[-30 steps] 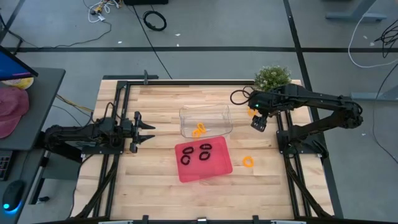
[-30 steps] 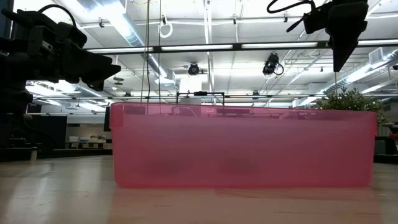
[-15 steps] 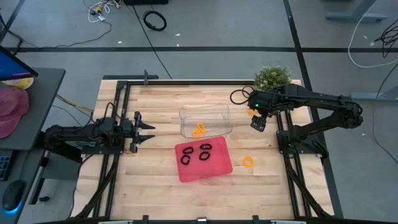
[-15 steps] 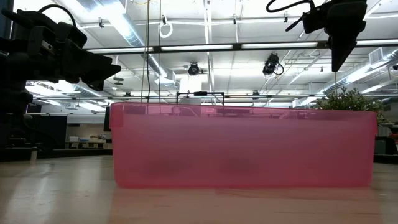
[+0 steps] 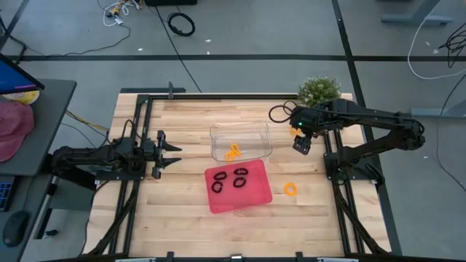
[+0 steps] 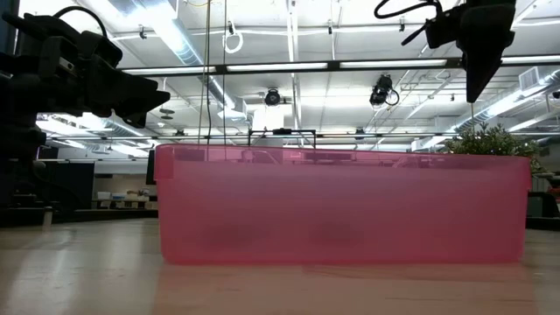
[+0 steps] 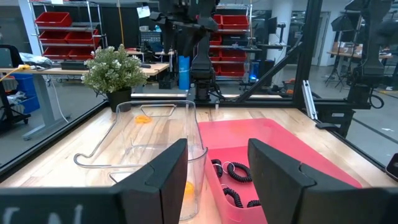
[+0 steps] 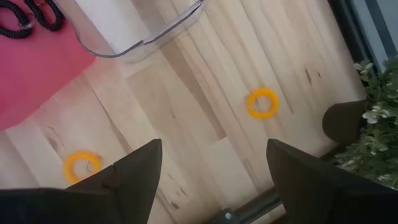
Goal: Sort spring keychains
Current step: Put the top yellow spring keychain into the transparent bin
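Note:
Black spring keychains [image 5: 239, 178] lie inside the red tray [image 5: 251, 202], and in the left wrist view they [image 7: 232, 172] show on its floor. Orange keychains [image 5: 233, 151] lie in the clear bin [image 5: 240, 131]. One orange keychain [image 5: 290, 188] lies on the table to the right of the tray, and another [image 8: 262, 102] lies near the plant. My right gripper [image 5: 301, 143] hangs open above the table, right of the clear bin, pointing steeply down with nothing between its fingers [image 8: 134, 177]. My left gripper [image 5: 172, 153] waits open and level at the table's left.
A potted plant [image 5: 319, 89] stands at the table's far right corner. A black frame [image 5: 145, 102] runs along the far and side edges. In the low view the red tray's wall [image 6: 341, 206] fills the middle and hides the table behind it.

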`<state>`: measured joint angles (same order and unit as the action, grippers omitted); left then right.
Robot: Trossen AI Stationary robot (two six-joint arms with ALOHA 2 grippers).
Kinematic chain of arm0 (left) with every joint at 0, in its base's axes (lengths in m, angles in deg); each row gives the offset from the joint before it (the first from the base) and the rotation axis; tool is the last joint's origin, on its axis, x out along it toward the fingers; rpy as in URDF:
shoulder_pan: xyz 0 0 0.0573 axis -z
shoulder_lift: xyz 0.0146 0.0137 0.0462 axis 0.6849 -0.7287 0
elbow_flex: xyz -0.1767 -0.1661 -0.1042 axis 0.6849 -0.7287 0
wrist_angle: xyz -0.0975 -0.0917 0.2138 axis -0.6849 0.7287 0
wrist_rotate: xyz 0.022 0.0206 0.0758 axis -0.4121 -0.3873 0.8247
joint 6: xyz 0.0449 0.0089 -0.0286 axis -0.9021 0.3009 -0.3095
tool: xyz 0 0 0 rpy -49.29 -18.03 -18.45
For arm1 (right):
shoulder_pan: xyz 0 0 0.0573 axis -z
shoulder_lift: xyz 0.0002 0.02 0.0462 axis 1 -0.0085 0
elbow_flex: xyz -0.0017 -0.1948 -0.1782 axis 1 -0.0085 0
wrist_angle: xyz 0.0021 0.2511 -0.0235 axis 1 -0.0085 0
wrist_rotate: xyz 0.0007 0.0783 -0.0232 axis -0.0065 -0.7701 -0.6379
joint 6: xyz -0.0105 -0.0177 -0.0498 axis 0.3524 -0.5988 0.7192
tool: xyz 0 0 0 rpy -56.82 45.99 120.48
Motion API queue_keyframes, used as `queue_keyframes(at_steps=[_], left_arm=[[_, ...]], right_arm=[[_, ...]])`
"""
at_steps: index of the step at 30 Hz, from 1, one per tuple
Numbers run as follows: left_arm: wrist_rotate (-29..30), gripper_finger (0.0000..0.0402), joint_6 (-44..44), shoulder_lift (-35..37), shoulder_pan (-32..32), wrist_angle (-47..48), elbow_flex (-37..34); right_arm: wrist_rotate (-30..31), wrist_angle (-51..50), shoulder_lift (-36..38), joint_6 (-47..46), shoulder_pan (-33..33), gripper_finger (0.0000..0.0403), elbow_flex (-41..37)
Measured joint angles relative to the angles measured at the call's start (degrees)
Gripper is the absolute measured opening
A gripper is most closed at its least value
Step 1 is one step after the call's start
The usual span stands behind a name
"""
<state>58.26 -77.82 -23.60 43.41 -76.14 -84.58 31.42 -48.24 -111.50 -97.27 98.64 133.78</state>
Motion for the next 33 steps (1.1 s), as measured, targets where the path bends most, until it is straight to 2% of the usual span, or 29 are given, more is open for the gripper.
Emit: queue_keyframes(at_steps=[6,13,24,33], left_arm=[[0.02,0.0172,0.0,-0.02,0.01,0.0,0.01],[0.0,0.0172,0.0,-0.02,-0.02,0.0,-0.01],[0.02,0.0172,0.0,0.01,-0.02,0.0,0.01],[0.0,0.0172,0.0,-0.02,0.0,0.0,0.0]], right_arm=[[-2.66,3.15,0.51,-0.6,-0.81,0.0291,-6.4],[-2.58,4.06,0.54,-0.62,-1.36,0.029,-10.51],[-2.54,5.36,1.43,-1.55,-2.23,0.0291,-10.98],[-2.49,5.38,3.5,-5.66,-7.4,0.0291,-10.98]])
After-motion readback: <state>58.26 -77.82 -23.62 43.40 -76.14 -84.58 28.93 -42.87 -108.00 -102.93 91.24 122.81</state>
